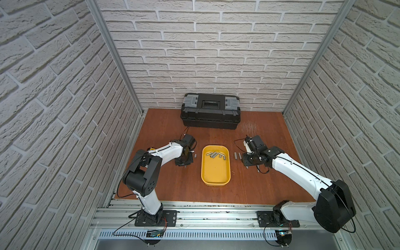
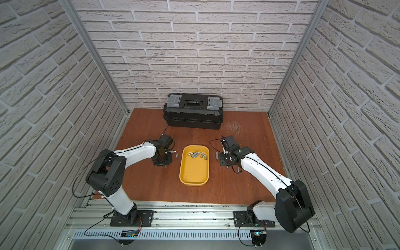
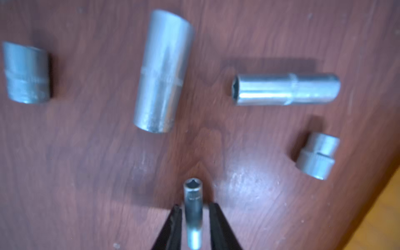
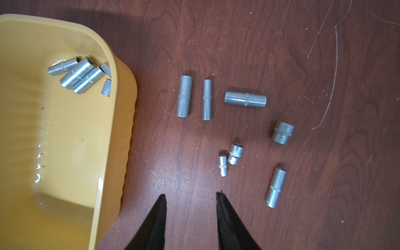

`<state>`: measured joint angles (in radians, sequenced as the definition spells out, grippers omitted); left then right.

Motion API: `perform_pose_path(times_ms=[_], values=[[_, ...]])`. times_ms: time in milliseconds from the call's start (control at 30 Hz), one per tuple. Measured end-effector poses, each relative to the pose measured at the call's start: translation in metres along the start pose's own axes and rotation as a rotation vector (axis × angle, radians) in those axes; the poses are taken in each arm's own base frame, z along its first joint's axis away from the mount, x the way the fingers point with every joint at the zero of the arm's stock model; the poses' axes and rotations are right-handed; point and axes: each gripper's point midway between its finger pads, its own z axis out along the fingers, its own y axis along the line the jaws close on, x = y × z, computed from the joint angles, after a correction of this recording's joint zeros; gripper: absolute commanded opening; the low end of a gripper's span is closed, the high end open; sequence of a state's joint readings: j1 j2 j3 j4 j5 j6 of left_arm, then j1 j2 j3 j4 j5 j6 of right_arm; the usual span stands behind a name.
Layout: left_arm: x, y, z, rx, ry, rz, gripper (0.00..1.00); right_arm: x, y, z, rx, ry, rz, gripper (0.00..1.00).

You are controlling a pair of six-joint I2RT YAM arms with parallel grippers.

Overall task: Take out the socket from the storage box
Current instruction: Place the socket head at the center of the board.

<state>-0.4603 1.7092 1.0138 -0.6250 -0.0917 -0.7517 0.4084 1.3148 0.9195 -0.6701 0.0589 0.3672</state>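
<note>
- One wooden table (image 1: 173,184), beneath everything.
- Two white-and-black arms, left arm (image 1: 151,155) and right arm (image 1: 292,166), bases at the near edge.
- One black toolbox (image 1: 210,111), lid down, at the far edge.
- One yellow storage box (image 1: 215,175), mid-table between the arms, well apart from the toolbox.
- Two grippers. Left gripper (image 3: 193,205): jaws slightly parted, a sliver of gap either side of one thin socket (image 3: 192,192) between them, not clamped. Right gripper (image 4: 191,197): jaws partly open, empty, above bare table just beside the storage box.
- Boxed sockets (image 4: 80,74): five in sight from the right wrist, huddled at the far end of the storage box, some behind its rim.
- Right-side sockets (image 4: 245,99): seven loose on the table, four long, three short, outside the storage box.
- Left-side sockets (image 3: 163,71): four loose on the table near the thin socket, two long, two short.
</note>
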Motion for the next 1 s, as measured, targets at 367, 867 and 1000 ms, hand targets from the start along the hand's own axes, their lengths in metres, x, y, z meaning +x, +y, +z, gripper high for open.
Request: perform_pose_path(times_ms=[367,867,1000], values=[[-0.004,0.002,-0.017,0.007,-0.031,-0.003,0.50,-0.007,0.008,-0.003,-0.016,0.004,-0.022,0.40],[-0.028,0.035,-0.098,0.046,-0.276,-0.093,0.79,-0.062,0.120,0.039,-0.104,0.018,-0.266,0.39],[-0.020,0.051,-0.095,0.026,-0.275,-0.116,0.98,-0.055,0.130,0.066,-0.096,0.068,-0.296,0.39]])
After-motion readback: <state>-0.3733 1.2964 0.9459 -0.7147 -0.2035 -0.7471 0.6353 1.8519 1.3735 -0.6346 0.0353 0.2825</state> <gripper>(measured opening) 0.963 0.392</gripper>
